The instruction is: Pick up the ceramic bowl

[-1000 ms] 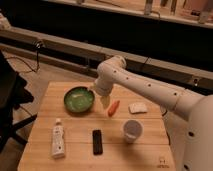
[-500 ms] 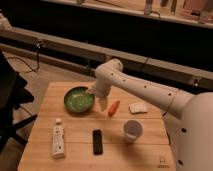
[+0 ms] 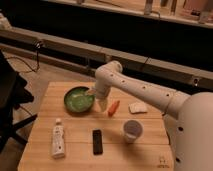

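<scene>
The ceramic bowl [image 3: 77, 99] is wide and shallow, green inside with a darker rim, and sits on the wooden table [image 3: 150, 150] at its back left. My gripper [image 3: 100, 101] hangs at the end of the white arm [image 3: 142, 91], right at the bowl's right rim, with its pale fingers pointing down. The jaws stand open. The bowl rests on the table and is not lifted.
An orange carrot-like piece [image 3: 114, 107] lies just right of the gripper, with a small white pad [image 3: 137, 107] beyond it. A white cup [image 3: 132, 131], a black remote [image 3: 97, 141] and a white tube [image 3: 58, 140] sit toward the front. A dark chair [image 3: 10, 100] stands left.
The arm's wrist has shifted slightly left and down, closer to the bowl's right rim. The bowl and other items have not moved.
</scene>
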